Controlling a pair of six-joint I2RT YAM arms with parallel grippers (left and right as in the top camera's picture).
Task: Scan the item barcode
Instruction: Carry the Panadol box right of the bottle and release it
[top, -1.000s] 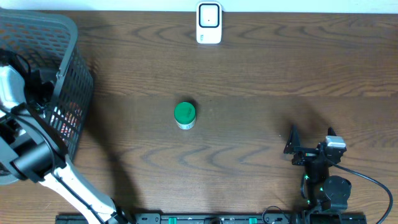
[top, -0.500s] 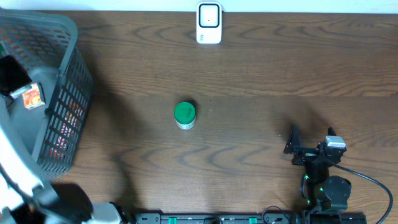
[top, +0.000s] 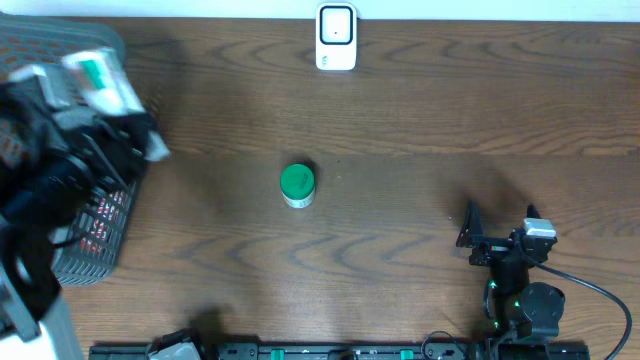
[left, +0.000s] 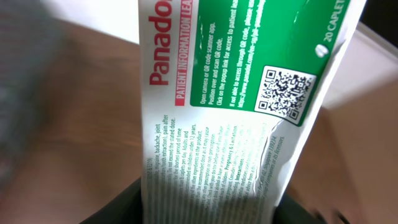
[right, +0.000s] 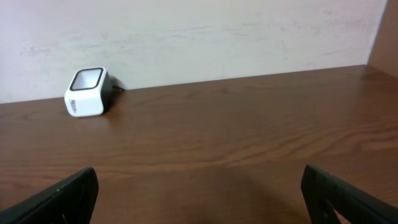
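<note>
Left gripper (left: 208, 210) is clamped on a white-and-green cardboard Panadol box (left: 217, 124). Its dark fingers (left: 121, 208) show only at the bottom of the left wrist view, on either side of the box's lower end. The box fills that view, standing on end and slightly tilted, with a green panel, a QR code and small black print facing the camera. In the overhead view the box (top: 95, 78) is blurred. It is lifted off the surface near the far-left corner of the brown wooden desk (top: 420, 130), above the right rim of a dark grey plastic mesh basket (top: 100, 215) that sits at the desk's left edge. A white barcode scanner with a dark window (top: 336, 37) stands at the middle of the far edge, well apart from the box. A round container with a green lid (top: 297, 185) stands upright near the desk centre, alone. Right gripper (top: 499, 218) is near the front-right corner with its jaws spread wide and nothing between them. The right wrist view shows bare desk and the scanner (right: 87, 92) far off to the left.
</note>
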